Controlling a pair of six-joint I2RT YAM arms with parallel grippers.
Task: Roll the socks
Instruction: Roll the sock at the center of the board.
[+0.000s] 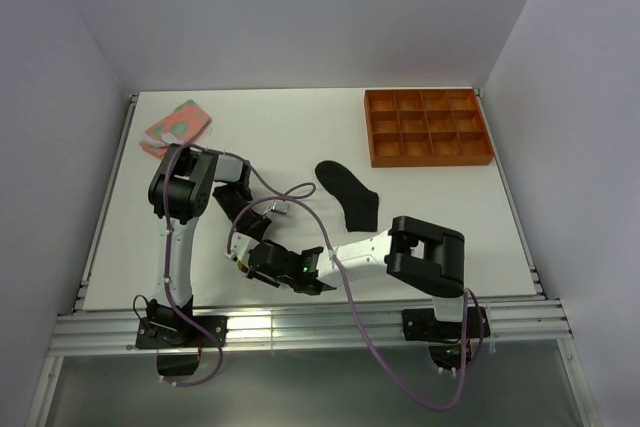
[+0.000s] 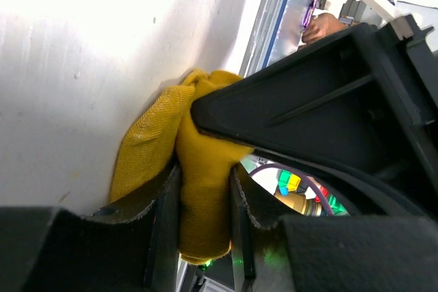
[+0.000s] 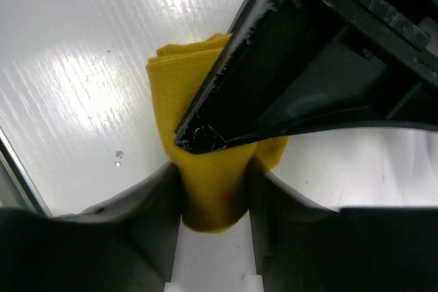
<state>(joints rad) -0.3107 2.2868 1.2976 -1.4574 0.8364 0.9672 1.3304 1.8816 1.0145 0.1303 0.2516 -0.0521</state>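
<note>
Mustard sock [image 3: 174,80]: soft, light, likely slack; well apart from orange tray [image 1: 430,161]. Left hand [image 2: 204,196] and right hand [image 3: 213,189] both clamped across its bunched middle.

Seen from above, the yellow sock [image 1: 240,259] is almost wholly hidden beneath the left claw [image 2: 203,223] and right claw [image 3: 213,203]. In each wrist view the other claw covers part of its middle. Well beyond the yellow sock, the left arm [image 1: 180,187] covers the pink sock's [image 1: 178,123] near edge.
</note>
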